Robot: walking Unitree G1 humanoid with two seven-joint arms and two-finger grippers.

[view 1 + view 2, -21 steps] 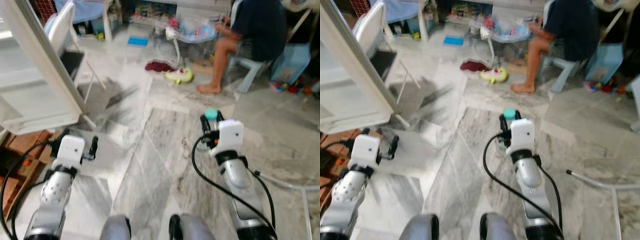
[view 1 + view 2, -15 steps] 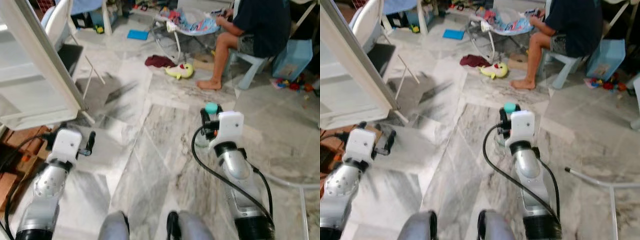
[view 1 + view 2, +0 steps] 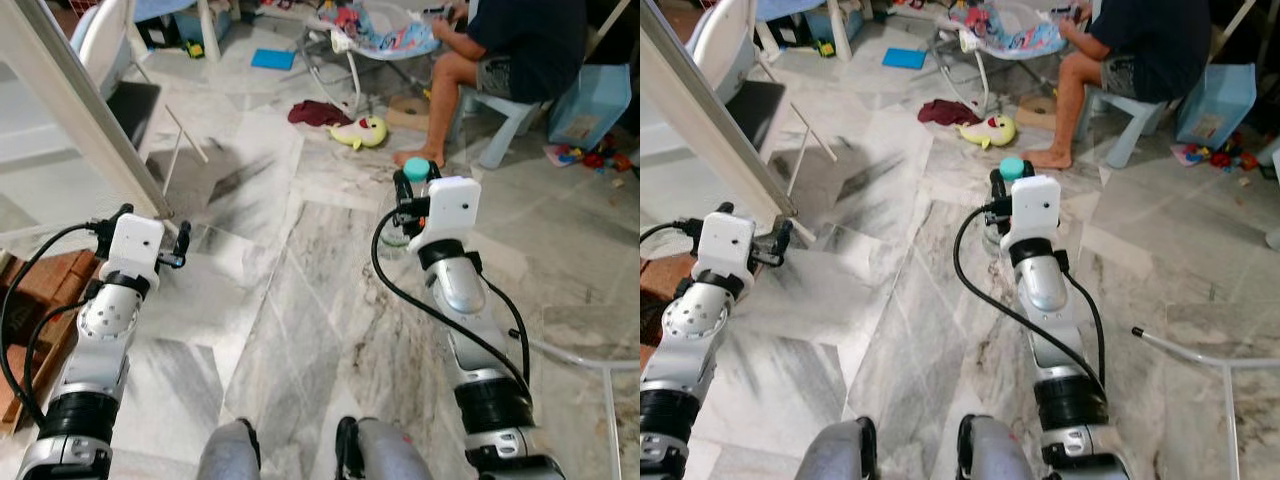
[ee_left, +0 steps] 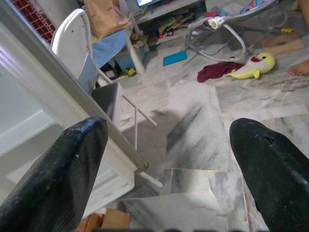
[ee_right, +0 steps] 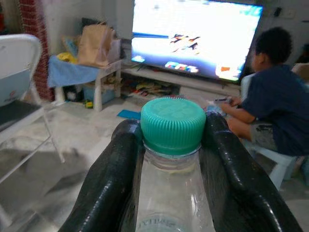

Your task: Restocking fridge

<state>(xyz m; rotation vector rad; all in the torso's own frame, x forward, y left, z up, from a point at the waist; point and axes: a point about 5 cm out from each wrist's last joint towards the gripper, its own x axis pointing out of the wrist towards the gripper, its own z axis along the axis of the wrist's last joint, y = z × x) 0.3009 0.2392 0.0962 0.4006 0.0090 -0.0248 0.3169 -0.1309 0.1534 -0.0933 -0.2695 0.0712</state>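
My right gripper (image 3: 415, 182) is shut on a clear plastic bottle (image 5: 173, 193), its two black fingers (image 5: 111, 179) pinching the neck just under the teal cap (image 3: 416, 168). The bottle is upright, held out over the marble floor ahead of me. My left gripper (image 4: 169, 145) stands open with nothing between its fingers, raised at my left beside the white fridge door (image 3: 60, 120), whose inner shelves (image 4: 29, 140) lie close to it.
A person (image 3: 520, 50) sits on a pale blue stool ahead right, facing a lit television (image 5: 193, 38). A folding chair (image 3: 115, 50) stands behind the door. A yellow plush toy (image 3: 362, 131) and red cloth (image 3: 312, 112) lie on the floor. A white pipe (image 3: 590, 355) lies at right.
The whole picture has shifted, so the camera moved. Both arms now reach farther out in front of me; the right one still holds the bottle, the left stays open.
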